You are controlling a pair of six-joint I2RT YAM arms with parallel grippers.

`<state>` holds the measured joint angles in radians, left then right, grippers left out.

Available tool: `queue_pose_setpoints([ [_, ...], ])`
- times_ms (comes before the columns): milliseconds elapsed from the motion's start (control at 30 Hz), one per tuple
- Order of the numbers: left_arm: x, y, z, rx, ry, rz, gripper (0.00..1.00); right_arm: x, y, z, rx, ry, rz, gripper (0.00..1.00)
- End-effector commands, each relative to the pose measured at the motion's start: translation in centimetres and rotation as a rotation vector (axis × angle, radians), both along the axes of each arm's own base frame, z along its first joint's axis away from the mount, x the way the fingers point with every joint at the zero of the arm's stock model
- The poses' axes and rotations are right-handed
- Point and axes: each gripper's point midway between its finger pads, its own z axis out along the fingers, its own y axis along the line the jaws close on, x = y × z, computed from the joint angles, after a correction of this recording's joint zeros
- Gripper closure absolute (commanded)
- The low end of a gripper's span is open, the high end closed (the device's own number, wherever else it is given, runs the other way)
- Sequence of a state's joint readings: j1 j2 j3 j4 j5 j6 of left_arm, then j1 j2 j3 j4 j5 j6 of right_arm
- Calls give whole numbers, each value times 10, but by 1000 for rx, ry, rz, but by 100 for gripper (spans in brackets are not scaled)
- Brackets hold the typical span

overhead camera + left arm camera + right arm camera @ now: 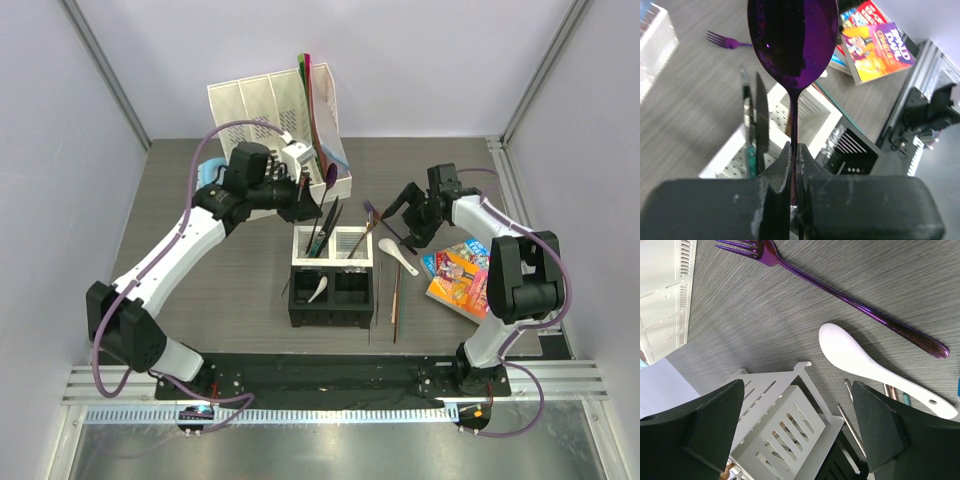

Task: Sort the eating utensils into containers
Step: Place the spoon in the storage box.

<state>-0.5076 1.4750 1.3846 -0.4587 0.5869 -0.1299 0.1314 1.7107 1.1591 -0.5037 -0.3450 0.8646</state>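
My left gripper (794,150) is shut on the thin handle of a purple spoon (792,40), whose bowl points away from the wrist above the four-cell caddy (735,155). Two dark knives (760,120) stand in one of its white cells. In the top view the caddy (333,318) holds a white soup spoon (318,290) in a black cell. My right gripper (797,385) hangs open and empty over the table just right of the caddy. A purple fork (840,295) and a white soup spoon (875,367) lie on the table just beyond it.
A tall white file organiser (270,110) stands at the back, behind the left gripper (300,192). A colourful book (460,275) lies at the right. Thin chopsticks (395,295) lie right of the caddy. Blue headphones (208,172) peek out behind the left arm.
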Motion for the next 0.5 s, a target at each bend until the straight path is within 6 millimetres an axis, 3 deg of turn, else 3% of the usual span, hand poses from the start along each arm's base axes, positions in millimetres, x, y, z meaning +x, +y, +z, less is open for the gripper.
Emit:
queue_pose_setpoints([
  [0,-32,-3,20,-64,4,-82,100,-1,2,5,22,-19,8,6],
  [267,-59,-4,-2,-37,29,-119,100,-12,0,1,15,2,9,6],
  [300,-65,-5,-13,-27,39,-127,100,-13,0,1,10,5,13,6],
  [367,-68,-10,-14,-49,-2,-143,100,-15,-1,0,5,14,20,6],
  [400,-74,-10,-31,-33,14,-143,100,-15,-1,0,3,16,23,6],
  [467,-72,-10,-34,-40,-32,-124,100,-16,-2,-1,-5,20,33,6],
])
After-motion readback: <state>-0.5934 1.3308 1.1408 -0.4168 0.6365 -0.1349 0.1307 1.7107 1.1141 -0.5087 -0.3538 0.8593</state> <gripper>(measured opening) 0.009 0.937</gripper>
